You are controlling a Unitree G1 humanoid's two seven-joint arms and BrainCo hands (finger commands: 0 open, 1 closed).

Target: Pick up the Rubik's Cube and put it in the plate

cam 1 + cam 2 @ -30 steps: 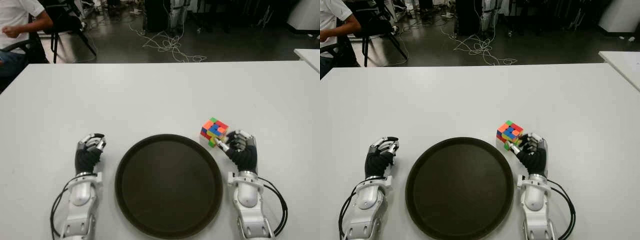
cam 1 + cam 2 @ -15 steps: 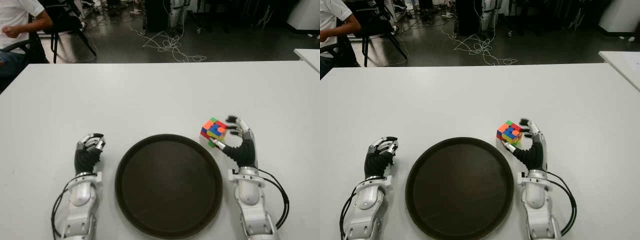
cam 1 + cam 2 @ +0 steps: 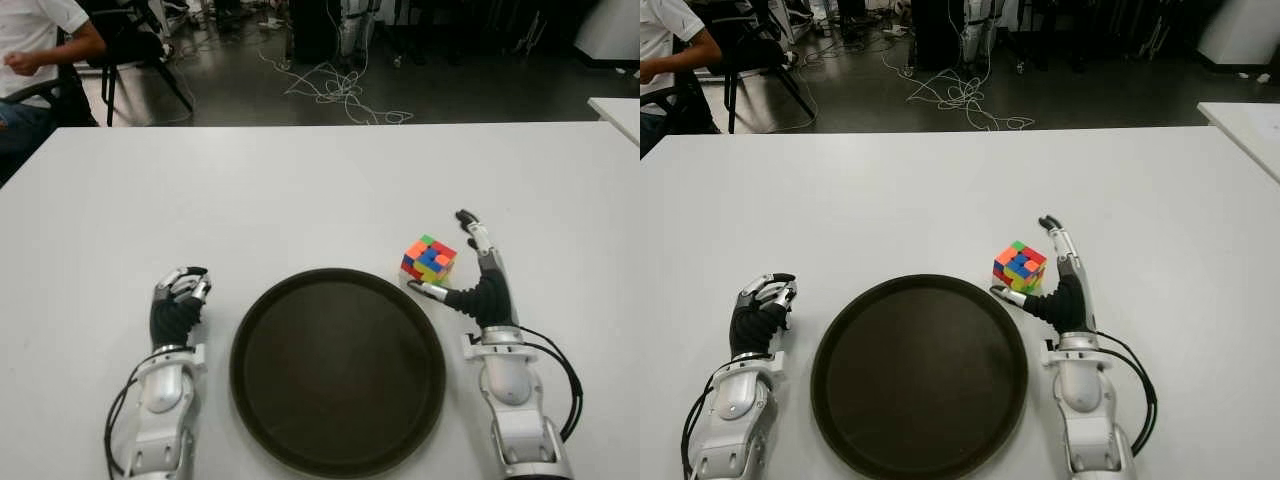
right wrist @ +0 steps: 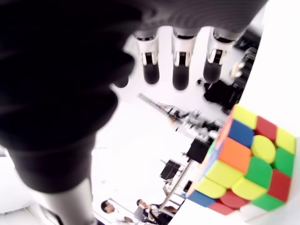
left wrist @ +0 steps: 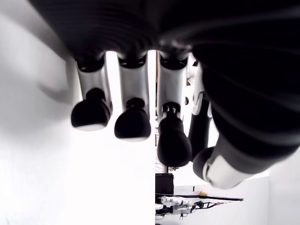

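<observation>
The Rubik's Cube stands on the white table, just past the far right rim of the round dark plate. My right hand is beside the cube on its right, fingers stretched out straight and thumb pointing at the cube's near corner; it holds nothing. The right wrist view shows the cube next to the extended fingers, not gripped. My left hand shows left of the plate with its fingers curled and nothing in them.
A person sits on a chair beyond the table's far left corner. Cables lie on the dark floor behind the table. Another white table's corner shows at far right.
My right hand has gone from curled against the cube to fully spread, fingers raised and straightened. The cube stays where it was. The left hand has not moved.
</observation>
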